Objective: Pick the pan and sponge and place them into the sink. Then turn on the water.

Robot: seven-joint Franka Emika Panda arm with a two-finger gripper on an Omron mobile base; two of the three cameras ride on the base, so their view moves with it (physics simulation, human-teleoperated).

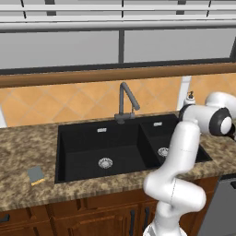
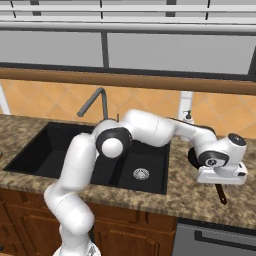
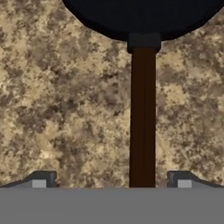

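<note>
On the worktop [image 2: 190, 197] right of the sink [image 1: 83, 152], the pan [image 3: 144, 17] lies with its handle [image 3: 143, 118] between the spread fingers of the hand [image 3: 111, 180], which should drop straight and pinch the handle squarely.

Speckled brown granite counter [image 1: 23, 147], orange tiled backsplash [image 1: 69, 103] behind, wooden cabinets [image 1: 92, 216] below, window [image 1: 60, 48] above.

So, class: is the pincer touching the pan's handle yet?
Apart. In the hand view the handle runs between the two fingertips of the open pincer, with granite counter visible on both sides.
</note>
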